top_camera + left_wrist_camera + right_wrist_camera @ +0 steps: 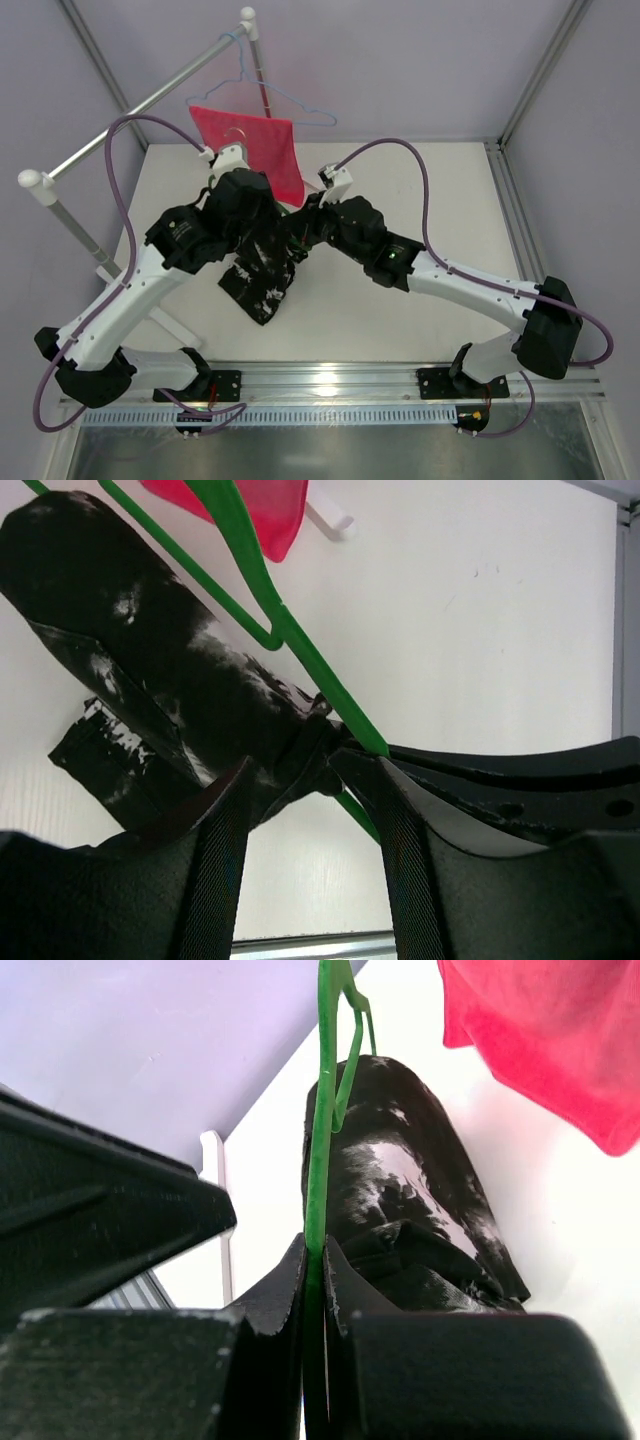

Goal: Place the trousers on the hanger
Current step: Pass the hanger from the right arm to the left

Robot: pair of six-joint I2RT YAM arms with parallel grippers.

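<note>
While the right end effector (315, 1260) clamps its 2 fingers shut on the thin green hanger (320, 1110), the left end effector (295, 780) stands with its fingers apart and holds nothing. Seen from the left wrist, a short stretch of the green frame runs through the gap between those 2 fingers, touching neither. The trousers (400, 1190), black with white splotches, hang in a bunched, folded mass against the hanger, just beyond the right end effector's grip. They appear to be draped over 1 bar of the frame, though the wrist views do not show the fold clearly.

From above, both arms meet over the middle of the white table (400, 310). The trousers show below and between the 2 wrists, with their lower end towards the near edge. A red cloth (265, 150) hangs just behind the left wrist, on the far side of the trousers. Above it, a pale blue hanger (300, 103) hangs from the grey rail (130, 118), which slants across the far left corner.
</note>
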